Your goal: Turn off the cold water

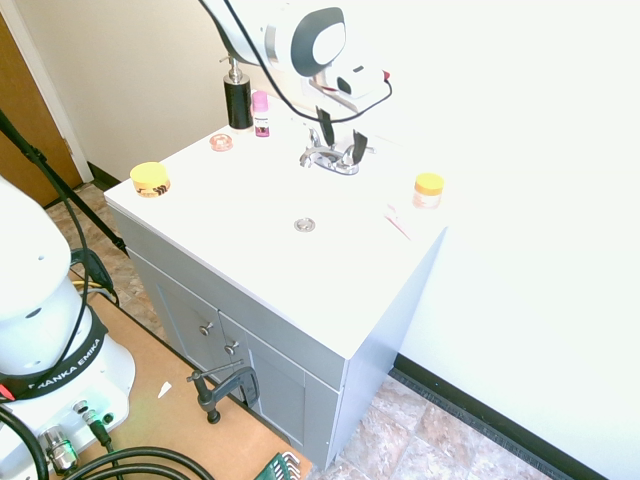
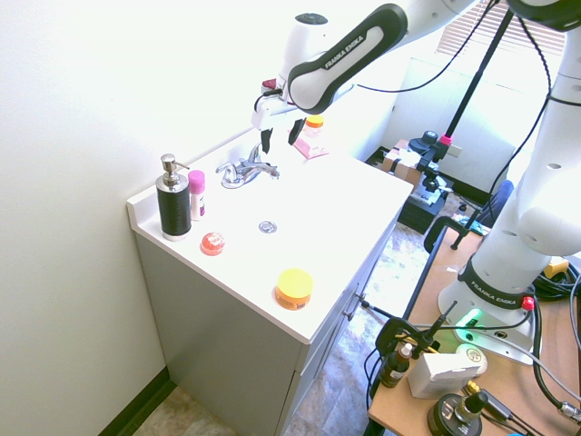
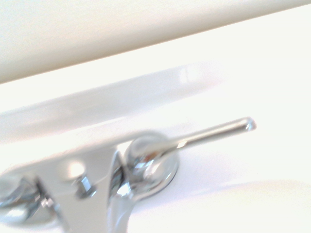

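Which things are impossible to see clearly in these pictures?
- Water stream: none visible; glare washes out the basin around the drain in both exterior views.
- Faucet right lever: position unclear, gripper partly covers it.
- Left lever: cut off in wrist view.

Open counter rings the faucet (image 1: 330, 156); soap dispenser (image 1: 238, 95) stands well left.

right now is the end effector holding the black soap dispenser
No: the end effector hangs open above the chrome faucet, while the black soap dispenser stands apart at the counter's far end.
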### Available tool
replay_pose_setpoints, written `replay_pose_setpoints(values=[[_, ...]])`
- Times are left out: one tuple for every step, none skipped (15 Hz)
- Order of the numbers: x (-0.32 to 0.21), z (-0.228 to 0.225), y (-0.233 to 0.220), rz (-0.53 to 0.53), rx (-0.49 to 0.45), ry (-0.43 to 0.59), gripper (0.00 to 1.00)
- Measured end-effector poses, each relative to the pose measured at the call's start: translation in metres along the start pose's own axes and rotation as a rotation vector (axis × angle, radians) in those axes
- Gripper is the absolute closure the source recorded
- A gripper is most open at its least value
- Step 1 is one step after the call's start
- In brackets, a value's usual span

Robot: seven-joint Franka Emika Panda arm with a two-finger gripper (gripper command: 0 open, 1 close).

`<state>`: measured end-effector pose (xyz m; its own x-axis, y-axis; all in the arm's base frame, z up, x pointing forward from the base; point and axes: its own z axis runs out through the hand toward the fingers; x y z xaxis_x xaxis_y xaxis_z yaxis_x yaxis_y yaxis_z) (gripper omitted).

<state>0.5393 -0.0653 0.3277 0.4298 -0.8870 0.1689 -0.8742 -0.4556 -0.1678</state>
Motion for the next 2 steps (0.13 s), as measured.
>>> replay_pose_setpoints(values=[[-0.014, -0.014, 0.008, -0.013, 0.012, -0.014, 0.00], [-0.028, -0.025, 0.018, -0.025, 0.016, -0.028, 0.00]])
